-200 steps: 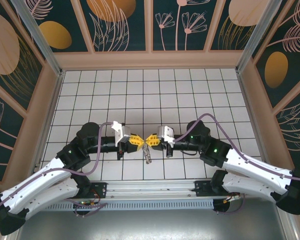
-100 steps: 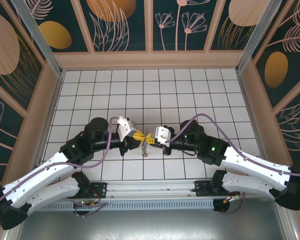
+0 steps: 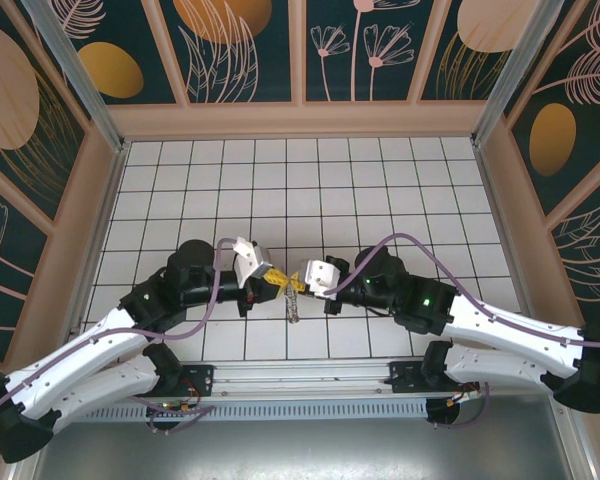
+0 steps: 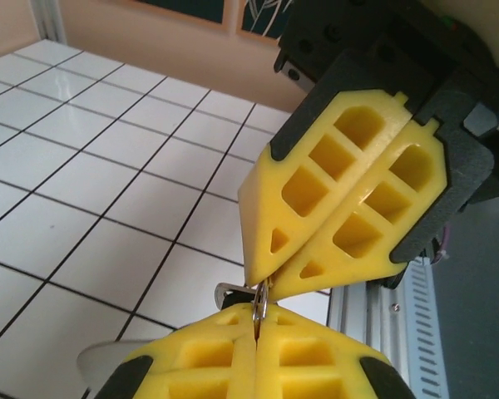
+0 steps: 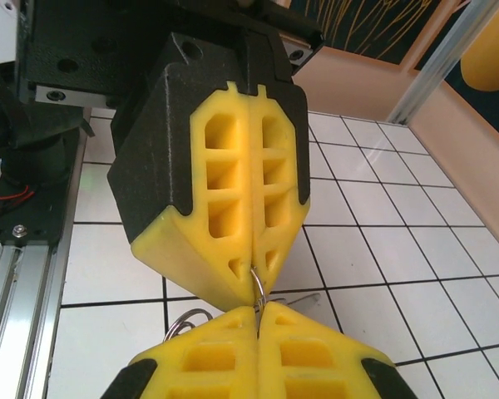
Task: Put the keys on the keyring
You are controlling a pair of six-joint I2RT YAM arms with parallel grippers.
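My left gripper [image 3: 280, 280] and right gripper [image 3: 300, 282] meet tip to tip above the white tiles, both shut. Between them they pinch one thin wire ring, the keyring [image 4: 260, 301], and a separate ribbed piece hangs below the tips [image 3: 293, 305]. In the left wrist view my left gripper [image 4: 257, 314] is at the bottom and the right gripper [image 4: 270, 278] above it. The right wrist view has my right gripper [image 5: 256, 314] below the left gripper [image 5: 254, 278], with the keyring [image 5: 259, 291] arcing between them. The pale blade of the keys [image 5: 303, 299] pokes out beside the tips [image 4: 226, 290]. How it joins the ring is hidden.
A second small wire loop [image 5: 183, 320] hangs just left of my right fingers. The metal rail [image 3: 300, 375] with the arm bases runs along the near edge. Beige walls [image 3: 300, 120] border the tiled floor [image 3: 300, 180] behind and on both sides.
Both arms have shifted and both wrists have turned a little. The fingertips stay together over the same tiles, with the ribbed piece still hanging beneath them.
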